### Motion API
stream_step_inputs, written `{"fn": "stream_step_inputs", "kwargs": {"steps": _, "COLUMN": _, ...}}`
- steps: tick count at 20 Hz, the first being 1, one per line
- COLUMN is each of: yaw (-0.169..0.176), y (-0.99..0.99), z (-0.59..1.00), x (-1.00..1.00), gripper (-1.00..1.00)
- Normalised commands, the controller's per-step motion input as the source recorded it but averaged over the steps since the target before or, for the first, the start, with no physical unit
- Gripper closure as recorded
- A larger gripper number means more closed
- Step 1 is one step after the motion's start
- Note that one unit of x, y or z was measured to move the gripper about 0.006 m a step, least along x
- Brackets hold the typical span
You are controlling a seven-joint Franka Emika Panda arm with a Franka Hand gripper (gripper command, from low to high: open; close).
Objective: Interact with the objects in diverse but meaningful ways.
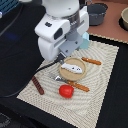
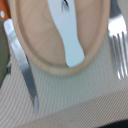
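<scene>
On the round wooden plate, the white piece lies lengthwise right under my tool; I can't tell its grip.

We found the arm clad in smooth white housings with rounded edges, blocky at the wrist end. A dark recessed panel sat on one face of the wrist block, and a grey band ran round the joint above it. Black cables trailed beside the body.
</scene>
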Motion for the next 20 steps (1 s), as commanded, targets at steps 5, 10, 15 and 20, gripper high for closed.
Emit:
{"fn": "stream_step_inputs", "kwargs": {"steps": 5, "yaw": -0.009, "y": 0.05, "z": 0.00, "x": 0.76, "gripper": -1.00}}
{"fn": "stream_step_inputs", "kwargs": {"steps": 10, "yaw": 0.000, "y": 0.01, "z": -0.15, "x": 0.53, "gripper": -1.00}}
{"fn": "stream_step_inputs", "kwargs": {"steps": 15, "yaw": 0.002, "y": -0.01, "z": -0.17, "x": 0.01, "gripper": -1.00}}
{"fn": "stream_step_inputs", "kwargs": {"steps": 20, "yaw": 0.001, "y": 0.01, "z": -0.11, "x": 0.00, "gripper": -1.00}}
